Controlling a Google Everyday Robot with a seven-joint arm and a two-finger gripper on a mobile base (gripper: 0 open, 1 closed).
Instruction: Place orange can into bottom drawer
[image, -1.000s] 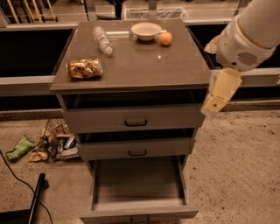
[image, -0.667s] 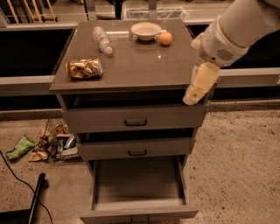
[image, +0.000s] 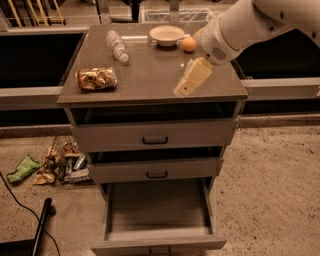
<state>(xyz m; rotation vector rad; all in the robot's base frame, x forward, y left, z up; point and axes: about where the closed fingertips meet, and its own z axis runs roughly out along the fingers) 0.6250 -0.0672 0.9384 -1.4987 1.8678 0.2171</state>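
Over the cabinet top (image: 150, 75), one hand (image: 184, 86), grip unclear, one orange can (image: 96, 78), bottom drawer (image: 157, 210) open

Grey three-drawer cabinet (image: 150, 75) at centre, dim warm light glinting off its counter. My gripper (image: 181, 91) hangs above counter, 1 o'clock of centre. Speckled beige carpet (image: 270, 190) from 3 to 6 o'clock. Long grey ledge (image: 30, 95) runs 9 to 3 o'clock behind cabinet, dark recesses above. Wire basket (image: 65, 160) of litter at 8 o'clock, green wrapper (image: 22, 167) just beside. Black cable (image: 20, 200) and dark pole (image: 37, 230) at 7 o'clock. Wooden chair legs (image: 35, 12) at 11 o'clock.
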